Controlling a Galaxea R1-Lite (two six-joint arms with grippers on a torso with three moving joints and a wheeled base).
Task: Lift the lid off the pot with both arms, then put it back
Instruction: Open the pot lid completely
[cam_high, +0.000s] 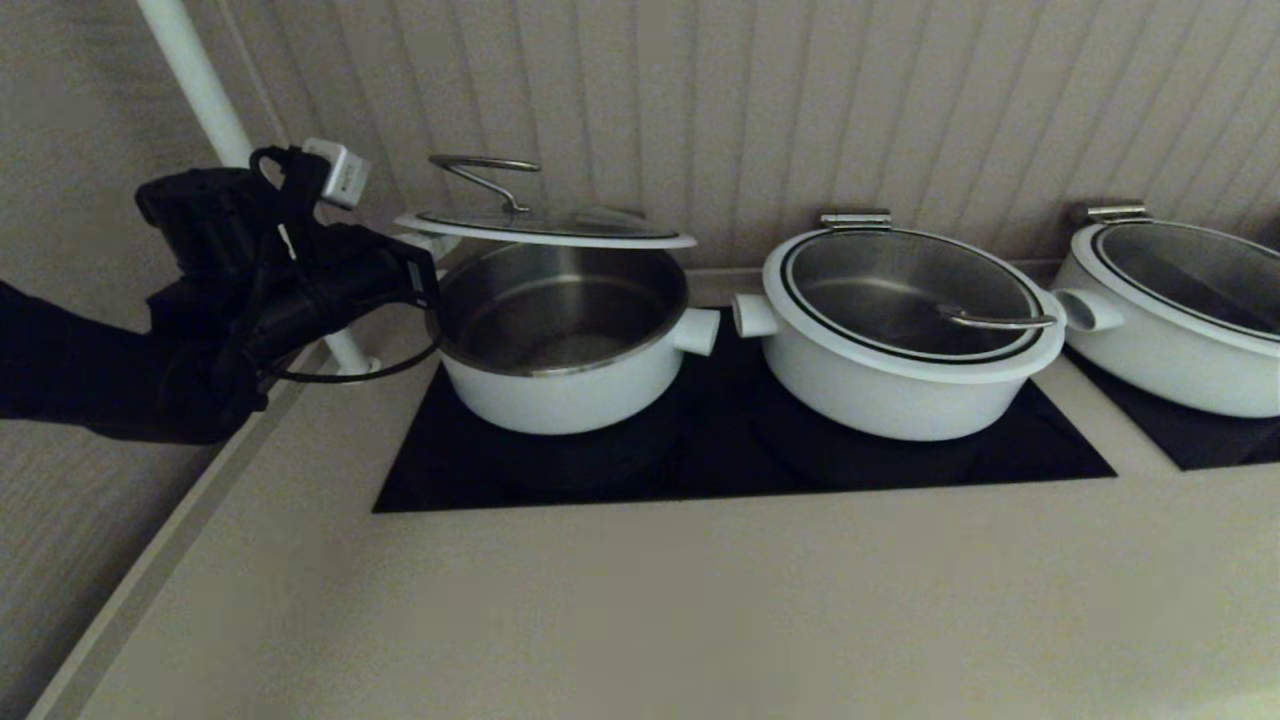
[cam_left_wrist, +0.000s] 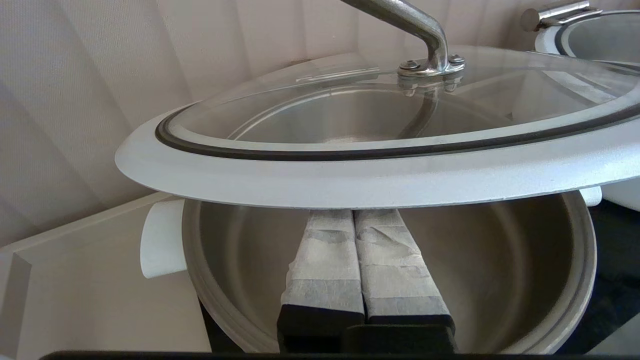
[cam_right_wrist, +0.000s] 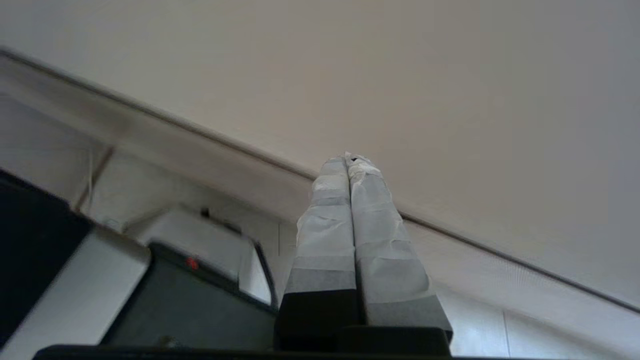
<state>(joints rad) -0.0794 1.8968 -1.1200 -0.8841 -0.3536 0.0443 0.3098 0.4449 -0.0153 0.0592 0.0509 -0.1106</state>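
The lid (cam_high: 545, 228), glass with a white rim and a steel loop handle, is raised above the open pot (cam_high: 560, 380), which stands on the black cooktop. My left gripper (cam_high: 428, 262) is at the pot's left side. In the left wrist view its taped fingers (cam_left_wrist: 325, 260) are pressed together and reach under the lid's white rim (cam_left_wrist: 350, 180), over the pot's steel interior (cam_left_wrist: 500, 270); the fingertips are hidden by the rim. My right gripper (cam_right_wrist: 350, 159) is out of the head view, shut and empty, pointing slantwise down at the counter's edge.
Two wider white pots with glass lids (cam_high: 905, 330) (cam_high: 1180, 310) stand to the right on black cooktops (cam_high: 700, 465). A ribbed wall runs close behind. A white pole (cam_high: 200, 90) stands behind my left arm. The beige counter (cam_high: 650, 610) lies in front.
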